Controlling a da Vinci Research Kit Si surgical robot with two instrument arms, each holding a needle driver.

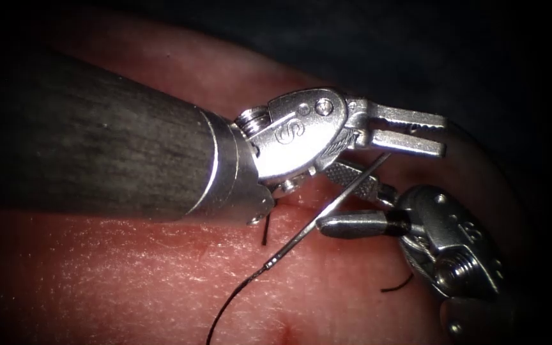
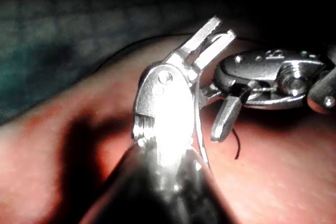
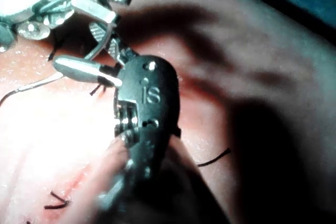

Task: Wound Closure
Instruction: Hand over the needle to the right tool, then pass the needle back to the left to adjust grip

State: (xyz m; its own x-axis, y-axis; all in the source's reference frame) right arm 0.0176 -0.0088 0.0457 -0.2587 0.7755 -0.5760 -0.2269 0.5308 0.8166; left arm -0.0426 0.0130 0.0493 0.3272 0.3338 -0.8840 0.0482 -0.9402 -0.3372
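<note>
Needle [image 1: 327,211] lies clear above the tissue [image 1: 129,275], over its middle and slanting toward its far right edge; the swaged end hangs lowest, and from it the thread [image 1: 237,291] trails down in a dark curve to the near edge of the tissue. The upper end of the needle runs up just beneath the left tool [image 1: 444,135], and its curved tip end lies between that tool's jaws; no part of the shaft that I can see is in the tissue.

The left tool's jaws stand narrowly apart, with a slim gap between them and the needle's curved tip end in it. The right tool [image 1: 324,197] comes up from the tissue's near right corner with its jaws spread wide; the needle crosses the gap between them about midway along its length, but spread like that they do not look to be clamping it, and I cannot say what bears it.

As to progress, I judge the closure part done; two short dark thread ends [image 1: 265,230] lie on the tissue, one just under the left tool's wrist and one beside the right tool, and they read to me as trimmed tails of stitches already placed. A small spot of red fluid [image 1: 289,332] sits at the near edge, which suggests the cut is not wholly shut; with the needle out and threaded, at least one more stitch seems left.
</note>
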